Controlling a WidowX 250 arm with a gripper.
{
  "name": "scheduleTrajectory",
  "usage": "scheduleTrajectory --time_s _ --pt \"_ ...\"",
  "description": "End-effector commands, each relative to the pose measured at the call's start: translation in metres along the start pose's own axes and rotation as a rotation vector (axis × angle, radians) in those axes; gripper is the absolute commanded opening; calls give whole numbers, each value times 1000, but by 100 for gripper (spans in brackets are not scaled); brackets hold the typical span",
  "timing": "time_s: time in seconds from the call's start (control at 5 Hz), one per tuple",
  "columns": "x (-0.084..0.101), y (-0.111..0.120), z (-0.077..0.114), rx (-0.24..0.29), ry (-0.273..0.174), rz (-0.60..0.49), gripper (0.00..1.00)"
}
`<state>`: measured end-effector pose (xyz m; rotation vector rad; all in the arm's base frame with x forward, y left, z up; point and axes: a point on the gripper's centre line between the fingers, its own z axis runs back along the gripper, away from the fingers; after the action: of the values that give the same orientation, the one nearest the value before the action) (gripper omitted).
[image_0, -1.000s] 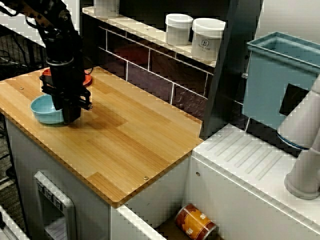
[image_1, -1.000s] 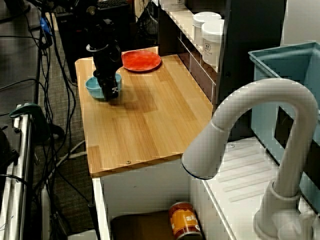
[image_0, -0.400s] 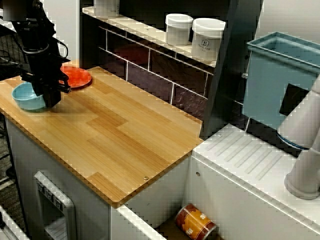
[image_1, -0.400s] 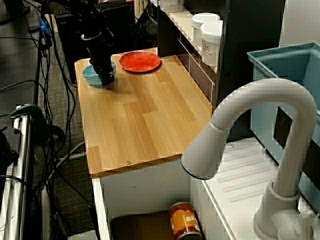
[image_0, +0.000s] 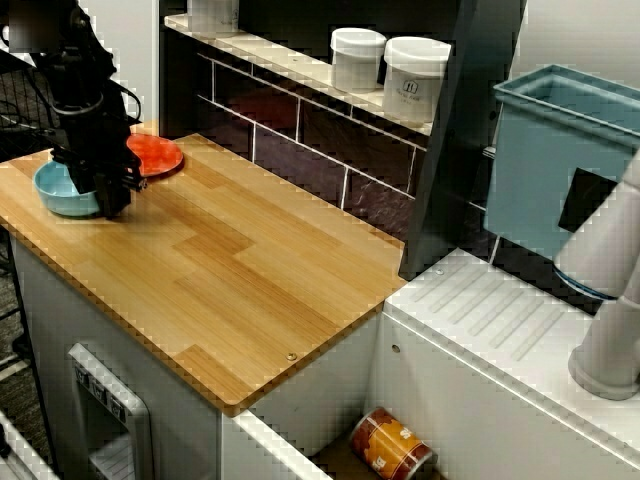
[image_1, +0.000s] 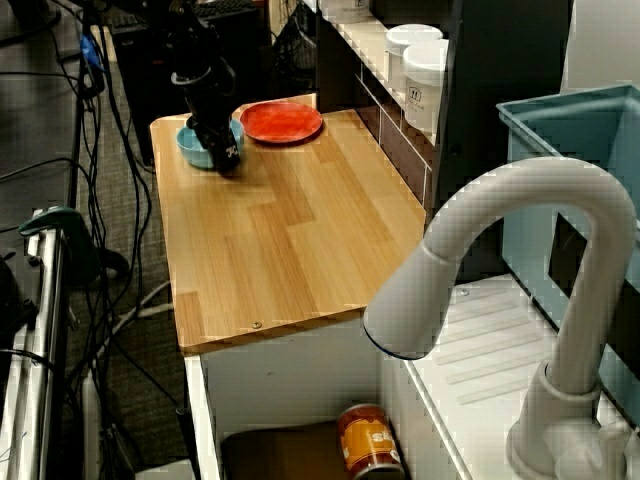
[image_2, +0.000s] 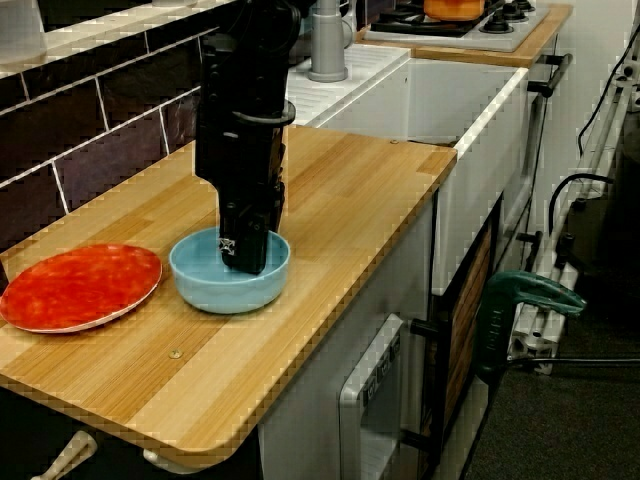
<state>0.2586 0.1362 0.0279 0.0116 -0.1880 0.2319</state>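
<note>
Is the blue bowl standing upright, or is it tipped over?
Upright. The blue bowl sits flat on the wooden counter with its opening upward, and the hand straddles its rim.

Pale blue bowl, upright on wooden counter (just beside red plate)

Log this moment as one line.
gripper: fingers astride bowl rim, jaws unclear | bowl: on counter, beside plate
</note>
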Motion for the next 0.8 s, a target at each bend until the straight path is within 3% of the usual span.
scheduleTrajectory --time_s 0.0,0.4,0.6 --pt "-1 -15 32 -54 -11 -66 100" --pt "5 -30 61 -60 -55 -83 100" --pt "10 -10 65 -50 -91 -75 100"
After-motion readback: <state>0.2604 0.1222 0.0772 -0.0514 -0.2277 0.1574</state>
